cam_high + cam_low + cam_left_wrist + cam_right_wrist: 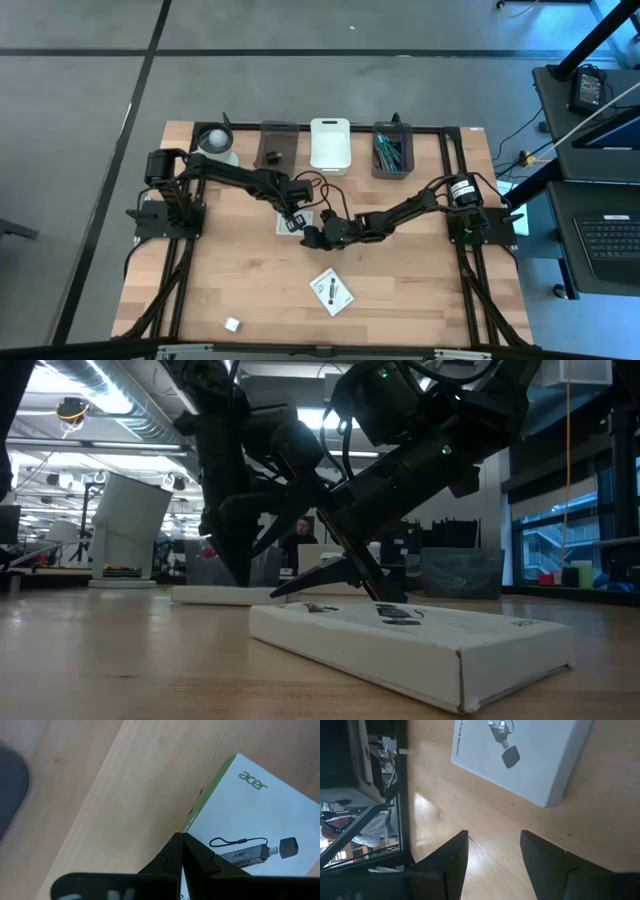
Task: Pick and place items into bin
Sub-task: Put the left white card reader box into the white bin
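bins (330, 145) along table's (230, 280) far edge, packet (331, 291) near front

Even overhead light falls on the counter (250, 290) in the high view, with only faint shadows. In the low view, bright ceiling lamps and a blue-lit window backlight the dark arms into silhouettes. The near white packet (400, 640) is slightly soft, and glare patches brighten the wood in the right wrist view.
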Available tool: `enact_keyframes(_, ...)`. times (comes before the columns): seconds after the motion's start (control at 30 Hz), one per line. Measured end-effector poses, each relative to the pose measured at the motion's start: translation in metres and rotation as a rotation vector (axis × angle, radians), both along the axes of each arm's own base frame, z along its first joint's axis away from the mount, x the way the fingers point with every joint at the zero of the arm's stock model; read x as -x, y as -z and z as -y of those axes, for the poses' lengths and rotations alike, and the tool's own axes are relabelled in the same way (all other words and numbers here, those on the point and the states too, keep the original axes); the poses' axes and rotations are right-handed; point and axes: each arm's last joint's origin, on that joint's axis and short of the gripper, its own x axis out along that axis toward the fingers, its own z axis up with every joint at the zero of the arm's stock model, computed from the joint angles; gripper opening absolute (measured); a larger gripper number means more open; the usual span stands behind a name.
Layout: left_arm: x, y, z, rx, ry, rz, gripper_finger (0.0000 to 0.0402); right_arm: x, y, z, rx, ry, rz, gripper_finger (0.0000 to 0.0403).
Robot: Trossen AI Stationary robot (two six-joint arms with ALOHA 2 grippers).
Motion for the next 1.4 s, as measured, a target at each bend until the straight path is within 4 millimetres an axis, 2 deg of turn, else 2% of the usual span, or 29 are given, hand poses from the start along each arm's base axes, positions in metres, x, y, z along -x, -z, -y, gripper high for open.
enact_keyframes(0.43,0.001,0.003,-0.004,0.018,-0.006,-0.010,0.0003,-0.001,0.000,0.006,-0.006,0.012,-0.008,0.0184)
enact_keyframes(0.7,0.002,0.006,-0.010,0.029,-0.015,-0.019,0.0003,0.007,0.008,0.008,-0.034,0.070,-0.139,0.0184)
enact_keyframes(1.0,0.003,0.007,-0.008,0.045,-0.010,-0.034,0.0003,0.001,0.001,0.016,0.004,0.101,-0.040,0.0184)
enact_keyframes(1.4,0.003,0.005,-0.008,0.054,-0.016,-0.029,0.0003,0.001,0.002,0.018,0.009,0.080,-0.057,0.0184)
